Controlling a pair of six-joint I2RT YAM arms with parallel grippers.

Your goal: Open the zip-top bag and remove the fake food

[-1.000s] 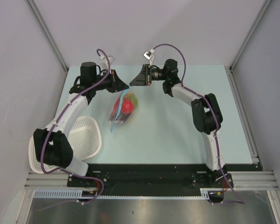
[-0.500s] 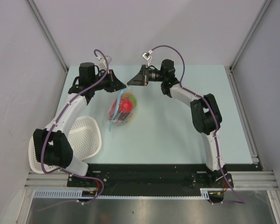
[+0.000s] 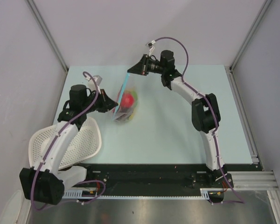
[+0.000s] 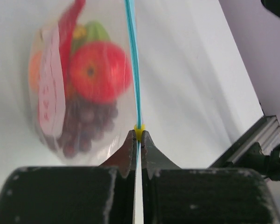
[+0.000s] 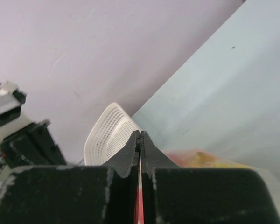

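The left arm has swung back toward the near-left, and the left gripper has slid along the teal zip strip toward its near end; the right gripper, part open a second ago, has now pinched down on the far end; so the strip runs taut between the two, with the zip-top bag slung beside it over the middle of the table. I judge this to be the pull meant to part the mouth.

Both pairs of jaws are fully closed. The left is on the strip, with a small yellow bit at its tips; I cannot tell if that is a slider. The right shows only a red sliver between its pads.

The fake food sits inside: a red round piece, a grape bunch, a green oval. Whether the seal has opened, or the pouch rests on the table, I cannot make out; the white mesh basket, partly hidden by the left arm, looks unmoved.
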